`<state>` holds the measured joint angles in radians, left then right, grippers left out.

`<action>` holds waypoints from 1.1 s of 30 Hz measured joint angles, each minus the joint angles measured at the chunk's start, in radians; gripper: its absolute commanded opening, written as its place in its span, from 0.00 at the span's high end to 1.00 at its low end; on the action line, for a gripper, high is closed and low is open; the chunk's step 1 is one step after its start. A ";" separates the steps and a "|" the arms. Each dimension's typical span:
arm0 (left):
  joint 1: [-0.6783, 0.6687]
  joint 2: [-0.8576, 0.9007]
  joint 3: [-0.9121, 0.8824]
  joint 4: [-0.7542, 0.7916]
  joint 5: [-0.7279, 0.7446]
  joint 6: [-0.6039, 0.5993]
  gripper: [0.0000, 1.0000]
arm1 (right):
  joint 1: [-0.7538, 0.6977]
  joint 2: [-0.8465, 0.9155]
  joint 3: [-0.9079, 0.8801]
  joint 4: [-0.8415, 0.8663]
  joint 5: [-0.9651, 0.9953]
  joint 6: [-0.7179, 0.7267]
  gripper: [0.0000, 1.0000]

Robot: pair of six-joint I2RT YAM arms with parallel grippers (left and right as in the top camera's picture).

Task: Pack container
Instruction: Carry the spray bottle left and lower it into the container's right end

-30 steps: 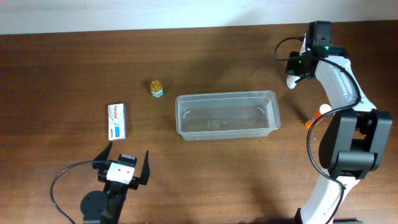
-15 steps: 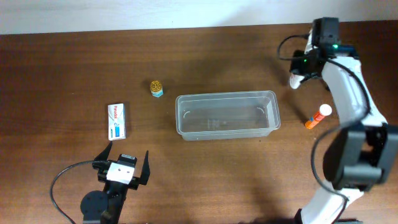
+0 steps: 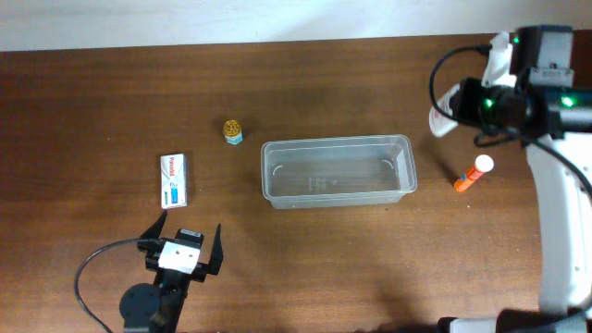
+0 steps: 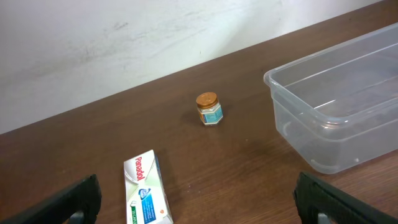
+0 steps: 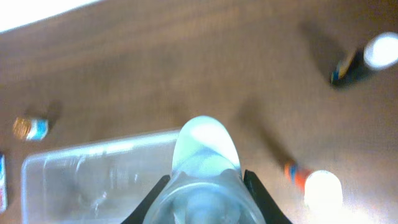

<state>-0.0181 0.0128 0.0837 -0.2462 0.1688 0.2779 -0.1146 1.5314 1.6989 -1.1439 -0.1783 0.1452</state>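
**Right tool carrying a pale bottle, container off to its left**

Overhead: Right tool (image 3: 450, 105) is closed on a pale bottle (image 3: 440, 113) and hangs just beyond the far right corner of the container (image 3: 338, 174). The clear tub sits mid-bench and is empty, with its long axis running left to right. From the tool it lies to the left and nearer the arm bases. This arm is by far the closer one, so I judge the coming move to be a short carry left and back over the tub's right end, then a lowering. Nothing stands on that line. An orange tube (image 3: 472, 173) stands on the bench (image 3: 92, 92) just right of the tub, to the side of the path. The left tool (image 3: 188, 237) rests well apart at the near left, fingers spread and empty. A white carton (image 3: 174, 179) lies near it, and a gold-lidded jar (image 3: 232, 130) stands farther on.

Left wrist: the jar is upright, apart from the tub's left end. The carton lies flat in front of the camera. This tool's fingers show only at the lower corners, wide open.

Right wrist: this view is blurred. The bottle fills the centre, flanked closely by both fingers. The tub shows below and to the left, the orange tube to the lower right. A dark bottle with a white cap (image 5: 359, 59) sits at the upper right, clear of the route
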 measured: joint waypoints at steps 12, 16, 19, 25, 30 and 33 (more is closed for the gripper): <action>0.000 0.000 0.000 0.000 0.000 0.000 0.01 | 0.072 -0.056 -0.001 -0.164 -0.009 -0.022 0.78; 0.000 0.000 0.000 0.000 0.000 0.000 0.01 | 0.138 -0.053 -0.015 -0.123 -0.015 -0.022 0.78; 0.000 0.000 0.000 0.000 0.000 0.000 0.01 | 0.174 -0.039 -0.040 -0.098 -0.021 -0.021 0.78; 0.000 0.000 0.000 0.000 0.000 0.000 0.01 | 0.202 0.019 -0.138 0.023 -0.019 0.003 0.78; 0.000 0.000 0.000 0.000 0.000 0.000 0.01 | 0.203 0.057 -0.218 0.094 -0.005 0.035 0.78; 0.000 0.000 0.000 0.000 0.000 0.000 0.01 | 0.203 0.060 -0.253 0.125 0.000 0.047 0.78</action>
<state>-0.0181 0.0128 0.0837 -0.2462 0.1688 0.2779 0.0887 1.5917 1.4456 -1.0187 -0.1780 0.1921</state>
